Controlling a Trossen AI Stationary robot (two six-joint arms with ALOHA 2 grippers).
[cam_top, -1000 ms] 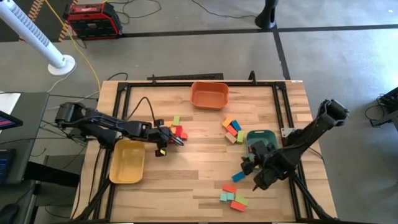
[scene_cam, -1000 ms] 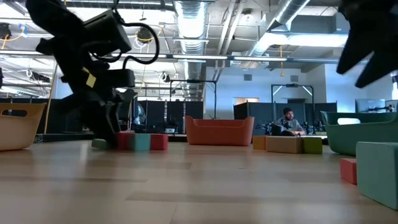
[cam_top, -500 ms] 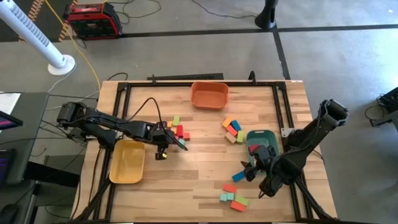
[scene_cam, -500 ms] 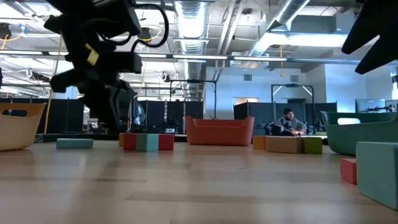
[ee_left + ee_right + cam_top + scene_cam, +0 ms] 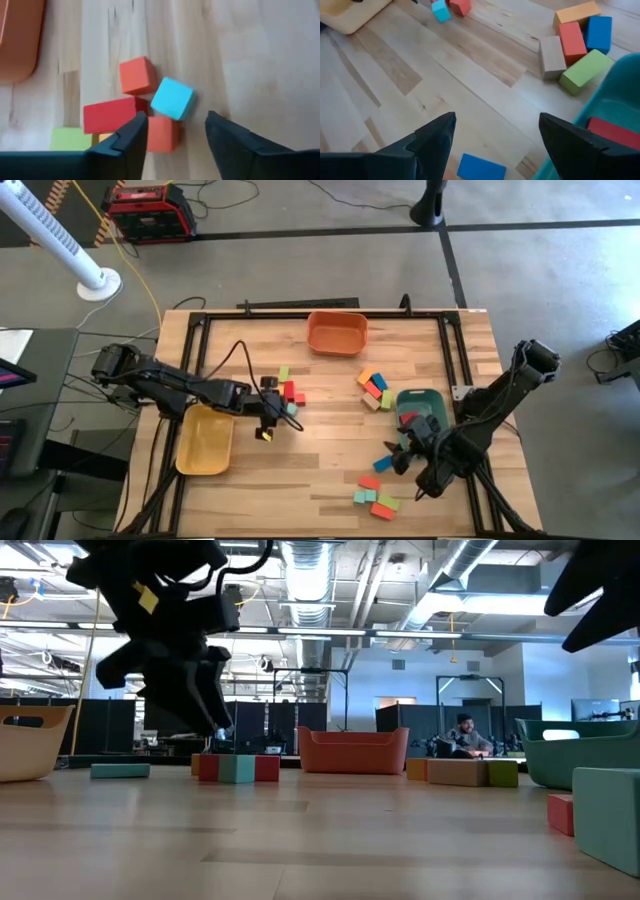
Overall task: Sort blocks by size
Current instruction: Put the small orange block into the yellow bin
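Observation:
My left gripper is open and empty. It hangs above the table, over the near edge of a cluster of blocks. The cluster holds a light blue cube, two orange-red cubes, a red bar and a green block, all resting on the table. A teal bar lies flat to the left of the cluster. My right gripper is open and empty, above a blue block on the table.
An orange tray stands at the far edge and a yellow tray at the left. A green tray at the right holds a red block. More blocks lie beside it and near the front.
My left gripper has risen from the table top and gone a little toward the table's right edge. The teal bar that stood by its fingers now lies flat on the table, farther left of the cluster.

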